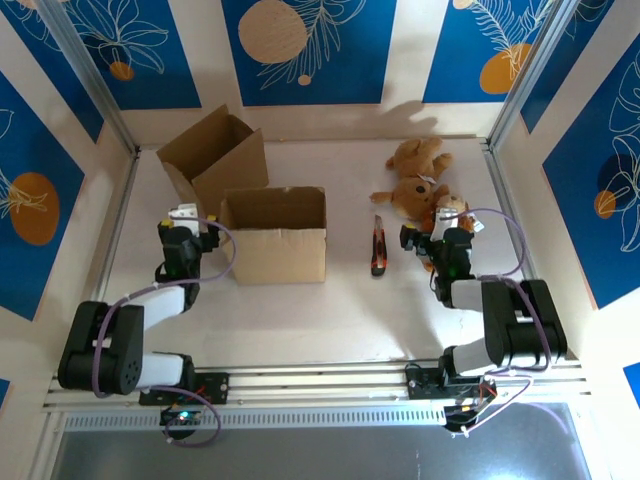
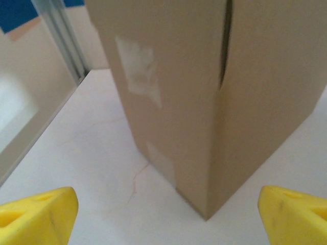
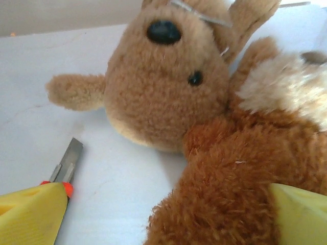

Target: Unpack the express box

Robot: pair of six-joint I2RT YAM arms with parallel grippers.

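Left claw is released and holds nothing. It hovers above the tabletop, just left of the brown corrugated cardboard express box. That rectangular box stands upright left of centre, its top open and its walls matte and plain. Behind it to the left lies a second brown cardboard carton, also open and set askew. Its sharp corner rises in front of the claw's yellow plastic fingers, and its side bears pale patches of torn tape and a dark slit at a seam. Right of the express box a slim utility knife with a red-and-black handle lies flat on the smooth pale surface, its grey metal blade bare. Beyond it sprawls a heap of fuzzy brown plush teddy bears, one tan head showing a glossy black nose. Right claw is spread wide, its yellow fingers on either side of russet fur, not clenched on it.
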